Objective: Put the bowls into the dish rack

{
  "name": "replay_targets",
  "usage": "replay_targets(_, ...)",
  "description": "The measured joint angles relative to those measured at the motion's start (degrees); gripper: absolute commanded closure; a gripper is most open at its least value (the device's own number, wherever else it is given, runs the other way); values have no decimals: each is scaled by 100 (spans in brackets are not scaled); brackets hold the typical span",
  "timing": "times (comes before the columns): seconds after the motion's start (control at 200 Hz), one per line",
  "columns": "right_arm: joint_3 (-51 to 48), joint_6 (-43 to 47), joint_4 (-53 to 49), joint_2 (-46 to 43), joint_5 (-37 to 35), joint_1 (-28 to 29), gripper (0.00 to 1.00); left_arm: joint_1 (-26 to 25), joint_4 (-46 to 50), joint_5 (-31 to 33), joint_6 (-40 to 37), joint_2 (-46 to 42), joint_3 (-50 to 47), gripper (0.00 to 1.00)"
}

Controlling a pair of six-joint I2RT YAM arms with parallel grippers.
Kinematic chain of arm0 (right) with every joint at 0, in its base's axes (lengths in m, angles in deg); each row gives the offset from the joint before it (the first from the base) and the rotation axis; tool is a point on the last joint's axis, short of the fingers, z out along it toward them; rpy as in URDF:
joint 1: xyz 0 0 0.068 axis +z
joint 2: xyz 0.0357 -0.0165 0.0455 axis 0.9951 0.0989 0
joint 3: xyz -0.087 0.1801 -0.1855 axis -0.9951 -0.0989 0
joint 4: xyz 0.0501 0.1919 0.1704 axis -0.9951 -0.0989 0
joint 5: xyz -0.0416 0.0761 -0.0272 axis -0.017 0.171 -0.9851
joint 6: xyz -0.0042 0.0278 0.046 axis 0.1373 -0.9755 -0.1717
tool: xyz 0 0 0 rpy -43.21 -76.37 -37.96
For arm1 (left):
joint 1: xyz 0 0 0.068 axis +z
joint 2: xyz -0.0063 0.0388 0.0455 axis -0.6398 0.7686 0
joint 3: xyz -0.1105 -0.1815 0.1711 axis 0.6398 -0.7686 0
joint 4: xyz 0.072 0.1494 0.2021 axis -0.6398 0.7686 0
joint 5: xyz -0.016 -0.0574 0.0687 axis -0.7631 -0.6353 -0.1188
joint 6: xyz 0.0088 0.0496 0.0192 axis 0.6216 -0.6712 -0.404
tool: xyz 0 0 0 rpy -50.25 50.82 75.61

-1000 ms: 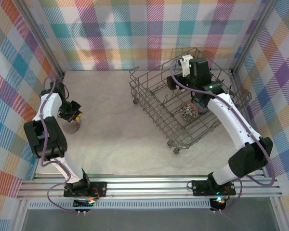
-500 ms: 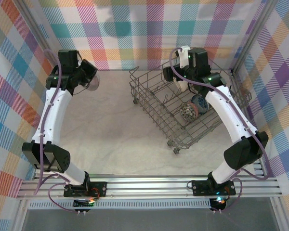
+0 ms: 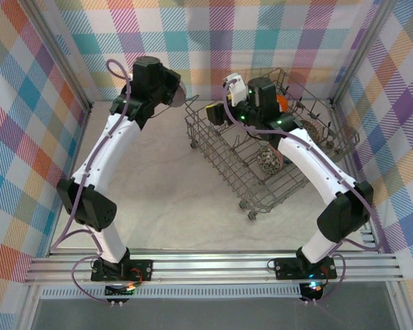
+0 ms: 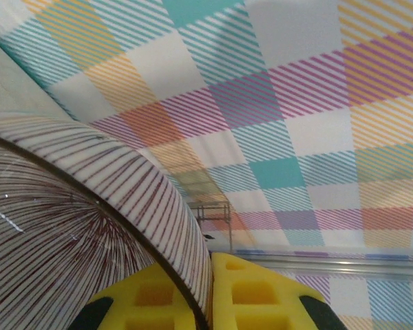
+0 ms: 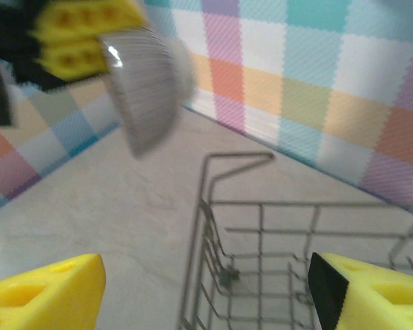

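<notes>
the left gripper (image 4: 208,292) has its jaws pinching the rim of a striped bowl (image 4: 76,227), with one yellow pad inside the wall and one outside. this bowl hangs in the air just beyond the far left corner of the dish rack (image 3: 217,155). it is not over the rack yet, and it is tilted on its side. it looks like glazed ceramic, with a thin wall and fine brown lines on a pale ground running toward the centre, and the inside is shiny. i think it is light but hard and slippery, and it may chip if it knocks on the wire. a pinch across the rim, as here, seems the good place to hold it. the right gripper (image 5: 206,275) is at the same corner of the rack, its jaws spread wide with nothing between them, facing the bowl. the rack is stiff grey metal wire with upright tines. inside it, toward its right side, a brown-patterned bowl (image 3: 267,160) stands on edge. an orange bowl (image 3: 281,102) sits at the rack's far wall.
</notes>
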Motion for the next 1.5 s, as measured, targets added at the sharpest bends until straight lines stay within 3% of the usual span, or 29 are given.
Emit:
replay_targets(0.15,-70,-168,896,280,31,153,38,-234,2,7,103,358,485,100)
replay_targets(0.715,-811,-494,3486,671,-1491,472,52,-428,90,256,168,503,1014,100)
replay_targets(0.815,-813,-472,3801,748,-1705,568,52,-450,92,273,184,505,1014,100)
replay_targets(0.94,-811,-398,4135,890,-2094,688,59,-487,92,330,186,505,1014,100)
replay_targets(1.235,-625,-7,4710,1423,-3383,981,67,-575,103,496,210,516,1014,100)
replay_targets(1.395,-538,236,5007,1547,-3910,1097,80,-634,105,546,232,520,1023,100)
replay_targets(1.5,-466,282,5101,1572,-4266,1147,83,-671,76,601,326,522,1060,100)
